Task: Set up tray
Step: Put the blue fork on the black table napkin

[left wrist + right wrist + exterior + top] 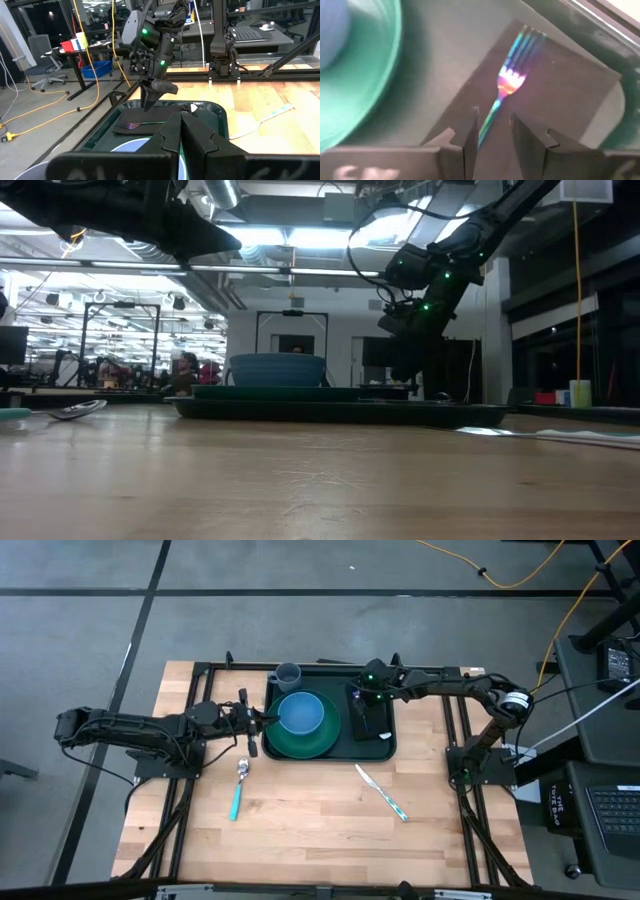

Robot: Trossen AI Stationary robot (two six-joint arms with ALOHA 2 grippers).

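While parked at table's left side, left gripper (252,724) clamped tight on nothing, fingertips just beside left rim of tray (392,745). Confirmed in left wrist view: dark fingers (197,132) pressed together, pointing across tray.

Tray lying flat at back-centre of wooden table (300,830), long side running left to right. Holding on left half: round green plate (310,743) with blue bowl (300,713) on it. Grey-blue cup (288,674) upright at back-left corner of tray, just behind plate.

On right half of tray: flat black rectangle (560,95) with iridescent fork (512,80) lying on it, tines pointing away from right gripper (492,132). Right gripper directly over fork handle, jaws parted, one finger on each side of handle; contact with handle not determinable. Seen in low view hanging over tray's right part, green lights on wrist.

Outside tray, on bare table nearer front: spoon (238,790) with teal handle at left-centre; knife (381,792) with teal handle at right-centre, lying diagonally. Both close to tray.
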